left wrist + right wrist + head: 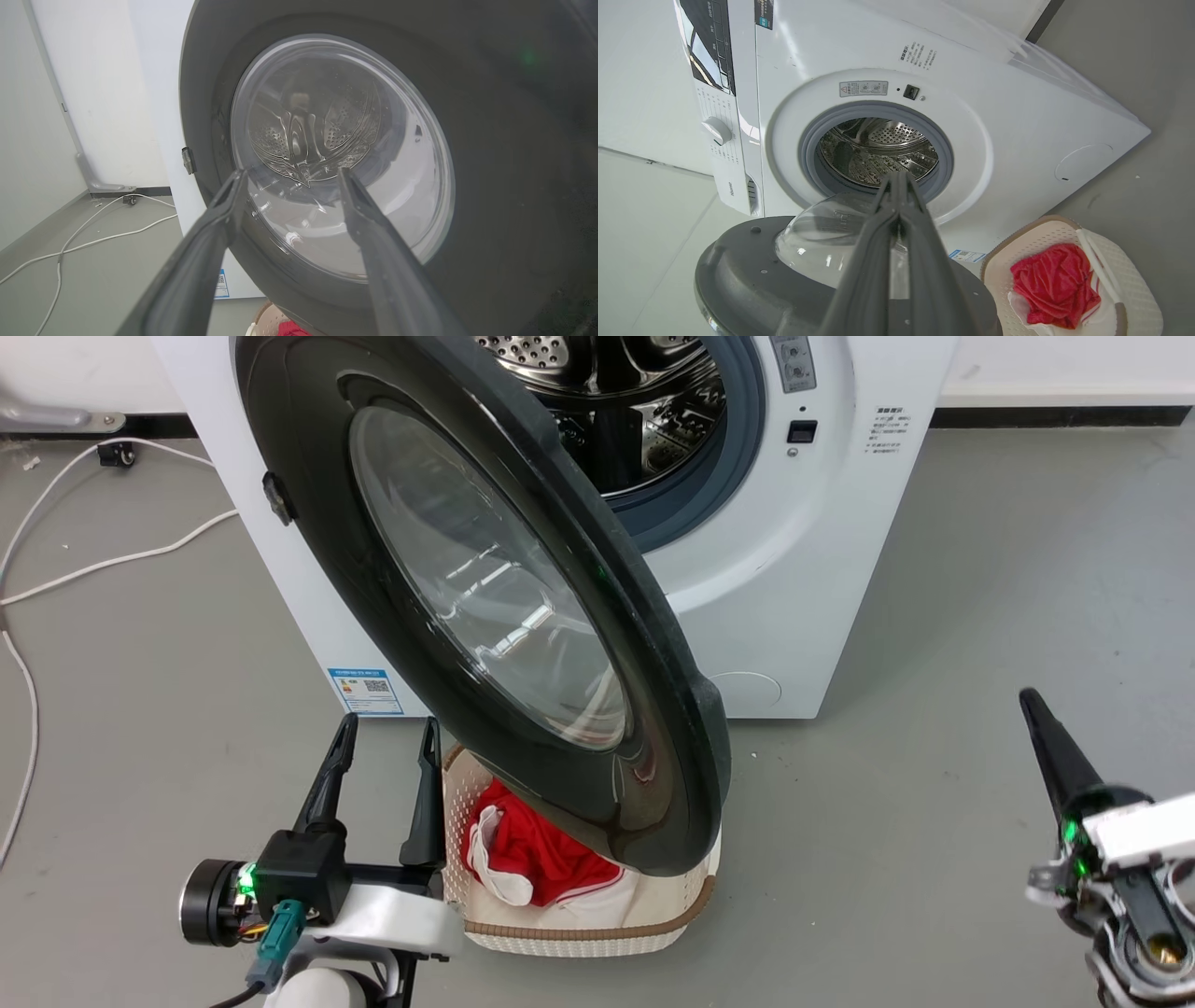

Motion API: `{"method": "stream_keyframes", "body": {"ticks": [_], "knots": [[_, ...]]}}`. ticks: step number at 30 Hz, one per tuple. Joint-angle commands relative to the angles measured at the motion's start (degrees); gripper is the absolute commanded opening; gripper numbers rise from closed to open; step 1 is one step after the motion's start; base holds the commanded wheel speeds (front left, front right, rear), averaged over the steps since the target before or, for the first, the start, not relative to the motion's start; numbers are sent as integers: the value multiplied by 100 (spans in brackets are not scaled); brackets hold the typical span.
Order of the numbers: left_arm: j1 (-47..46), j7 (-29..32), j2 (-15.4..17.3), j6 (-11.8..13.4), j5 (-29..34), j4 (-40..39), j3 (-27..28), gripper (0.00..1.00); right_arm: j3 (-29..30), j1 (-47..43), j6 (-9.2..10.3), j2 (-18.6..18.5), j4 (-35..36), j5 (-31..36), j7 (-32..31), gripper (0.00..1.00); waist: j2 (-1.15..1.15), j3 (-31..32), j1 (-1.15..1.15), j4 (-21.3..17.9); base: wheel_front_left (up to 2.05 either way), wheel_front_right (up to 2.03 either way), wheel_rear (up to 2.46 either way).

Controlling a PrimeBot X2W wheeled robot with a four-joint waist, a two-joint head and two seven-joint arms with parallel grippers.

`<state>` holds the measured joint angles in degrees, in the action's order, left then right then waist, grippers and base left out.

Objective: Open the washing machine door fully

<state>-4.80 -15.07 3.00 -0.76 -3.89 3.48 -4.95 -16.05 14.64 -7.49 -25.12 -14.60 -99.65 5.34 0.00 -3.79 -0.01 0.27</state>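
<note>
While the left claw (390, 723) hangs low with its fingers spread apart and empty, the right claw (1032, 705) sits well off to the other side, its fingers pressed together on nothing. Just beside the left one, a white basket (597, 943) holds a red garment (541, 863). Above the basket, the washing machine door (485, 597) stands swung outward. Behind it, the steel drum (635, 401) lies exposed.

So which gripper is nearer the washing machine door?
Left. The left gripper is open beside the lower edge of the washing machine door; the right gripper is shut, well off to its right.
</note>
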Motion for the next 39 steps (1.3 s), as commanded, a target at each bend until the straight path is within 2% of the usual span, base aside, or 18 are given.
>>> {"method": "stream_keyframes", "body": {"ticks": [1, 2, 3, 4, 6, 8, 10, 13, 17, 19, 20, 25, 31, 39], "knots": [[70, -15, 5, 20, -27, 13, 36, 100, -66, -289, 0, -74, 139, 282, 319, 7, 0, 13, 1, -11, 0, 0, 0], [69, -15, 4, 28, -26, 12, 45, 100, -88, -363, 0, -60, 216, 405, 480, 46, 0, 16, 1, -15, 0, 0, 0], [74, -15, 5, 35, -34, 13, 59, 100, -131, -435, 0, -89, 249, 578, 602, 90, 0, 20, 1, -17, 0, 0, 0], [79, -15, 5, 37, -39, 11, 68, 100, -144, -492, 0, -121, 241, 769, 722, 100, 0, 22, 1, -19, 0, 0, 0], [76, -15, 1, 50, -46, 2, 71, 100, -82, -573, 0, -13, 252, 1073, 875, 100, 0, 13, 1, -14, 0, 0, 0], [76, -15, 2, 65, -55, 3, 81, 100, 25, -642, 0, 24, 152, 1625, 951, 100, 0, 20, 1, -9, 0, 0, 0], [80, -15, -1, 68, -63, 8, 86, 100, 252, -658, 0, 238, 89, 2193, 977, 100, 0, 26, 1, -10, 0, 0, 0], [98, -15, -1, 81, -64, 14, 106, 100, 899, -706, 0, 647, 131, 3409, 980, 100, 0, 31, 1, -16, 0, 0, 0], [90, -15, -2, 80, -58, -4, 117, 100, 1580, -823, 1, 1249, 560, 5421, 981, 100, 0, 13, 1, -12, 0, 0, 0], [75, -14, -2, 74, -53, -1, 131, 100, 1807, -935, 0, 1529, 864, 6396, 981, 100, 0, 11, 1, -5, 0, 0, 0], [75, -14, -2, 74, -53, -1, 131, 100, 1807, -935, 0, 1529, 864, 6396, 981, 100, 0, 11, 1, -5, 0, 0, 0], [53, -15, 7, 58, -20, 21, 155, 100, 2059, -1281, 1, 2005, 1738, 8474, 654, 100, 0, 11, 1, 4, 0, 0, 0], [42, -15, 33, 32, 21, 46, 155, 100, 2005, -1818, 2, 2211, 2397, 9481, 245, 100, 0, 30, 1, 28, 0, 0, 0], [49, -15, 58, 15, 63, 68, 163, 100, 1944, -2205, 2, 2234, 2535, 9454, 97, 100, 0, 56, 1, 23, 0, 0, 0]]}}
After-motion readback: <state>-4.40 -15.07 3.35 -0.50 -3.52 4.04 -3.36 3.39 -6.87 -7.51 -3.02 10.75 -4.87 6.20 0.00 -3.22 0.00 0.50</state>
